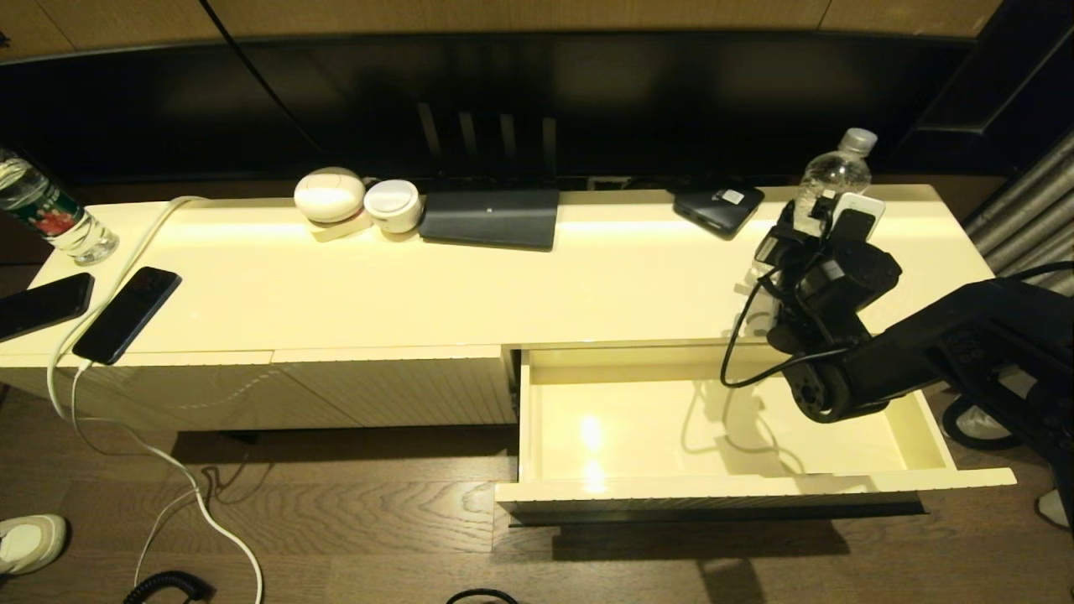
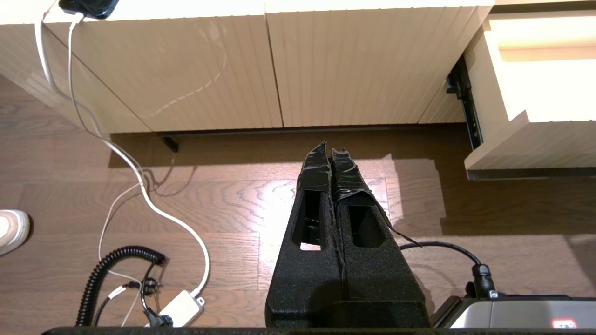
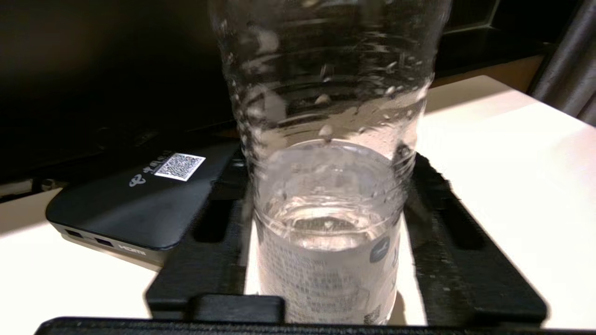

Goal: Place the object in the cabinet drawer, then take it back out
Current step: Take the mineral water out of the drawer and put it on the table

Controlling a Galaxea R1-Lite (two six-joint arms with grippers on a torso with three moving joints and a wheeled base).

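Observation:
The small clear water bottle (image 1: 832, 174) with a white cap stands upright at the back right of the cabinet top (image 1: 587, 277). My right gripper (image 1: 824, 220) is level with its lower body, one finger on each side. In the right wrist view the bottle (image 3: 326, 218) fills the space between the black fingers (image 3: 209, 218), with thin bright gaps beside its base; the right gripper (image 3: 328, 163) is open. The cream drawer (image 1: 755, 485) is pulled out below, nothing inside. My left gripper (image 2: 330, 150) hangs shut and parked over the wood floor, facing the closed ribbed fronts; the drawer's corner (image 2: 512, 144) is beside it.
A black set-top box (image 1: 717, 208) lies just left of the bottle. Further left are a grey flat device (image 1: 491, 216) and two white round items (image 1: 329, 195). At the far left stand a labelled bottle (image 1: 46, 214) and two phones (image 1: 126, 315), one on a white cable (image 2: 139, 181).

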